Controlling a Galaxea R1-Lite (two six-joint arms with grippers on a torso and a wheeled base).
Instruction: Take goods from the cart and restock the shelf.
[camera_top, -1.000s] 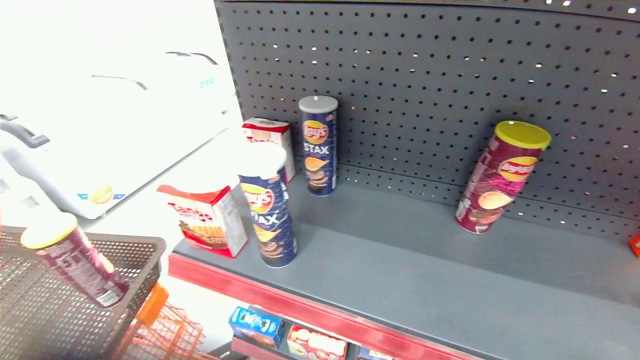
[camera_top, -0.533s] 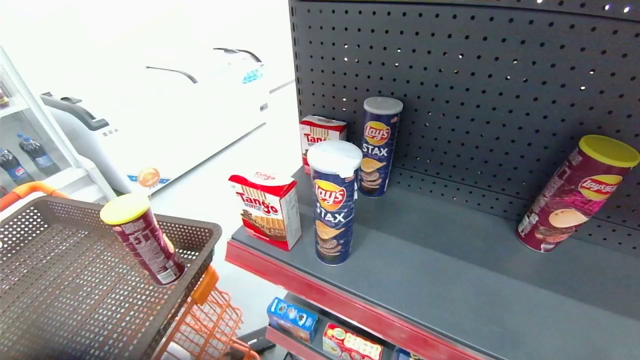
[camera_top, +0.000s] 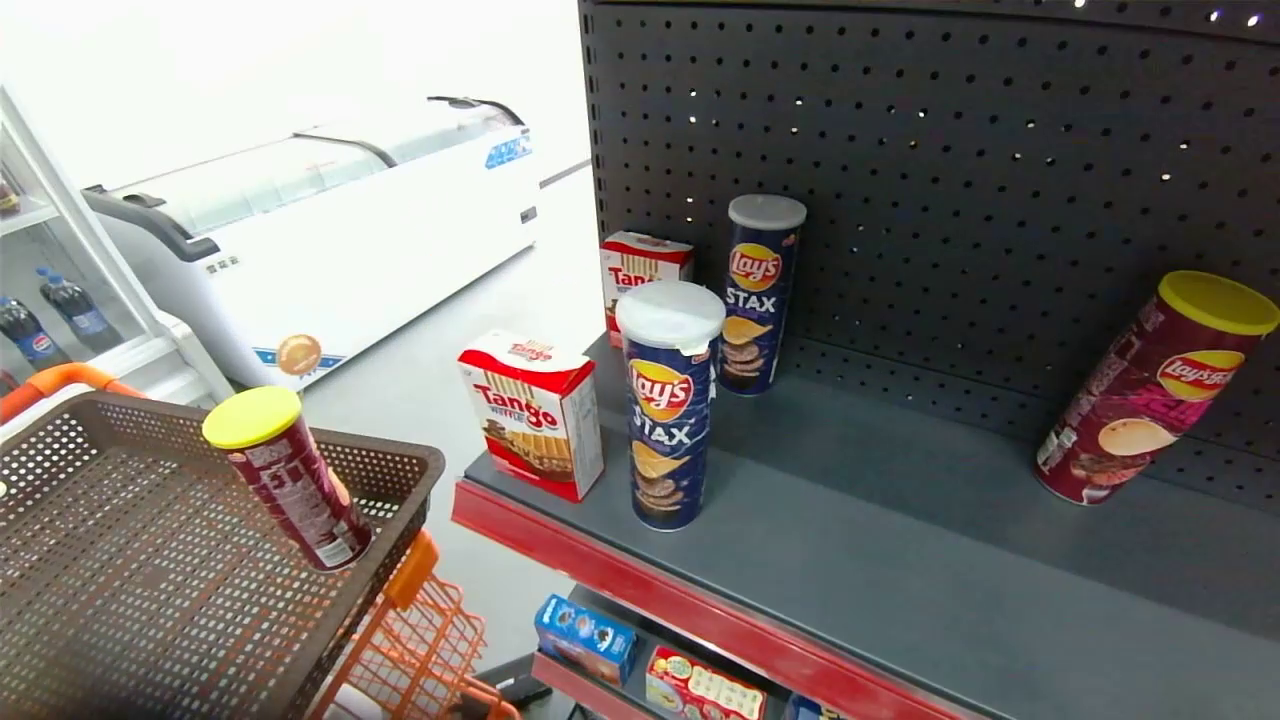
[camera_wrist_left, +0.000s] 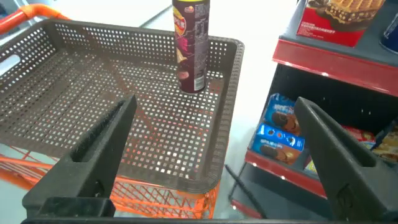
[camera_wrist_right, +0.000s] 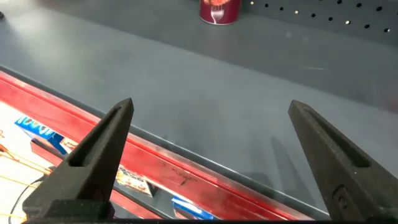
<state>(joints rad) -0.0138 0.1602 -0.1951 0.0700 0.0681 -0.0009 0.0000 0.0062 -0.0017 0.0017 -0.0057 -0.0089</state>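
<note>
Head view: a maroon can (camera_top: 288, 478) is standing in the cart's brown basket (camera_top: 405, 462), near the corner beside the shelf (camera_top: 860, 560); a second maroon can (camera_top: 1150, 395) is sitting by the pegboard (camera_top: 1000, 150).
Left wrist view: the left gripper (camera_wrist_left: 214, 106) is hanging spread wide above the basket, gripping nothing.
Right wrist view: the right gripper (camera_wrist_right: 209, 107) is hovering spread over the shelf's front, likewise empty.

Left wrist view chops the lid off the maroon can (camera_wrist_left: 191, 46) in the cart (camera_wrist_left: 62, 74), plus most of the front wafer box (camera_wrist_left: 339, 18). Right wrist view crops the leaning can (camera_wrist_right: 219, 11) to its base. Rear wafer box (camera_top: 640, 260) sits partly hidden behind a blue can (camera_top: 668, 400).
</note>
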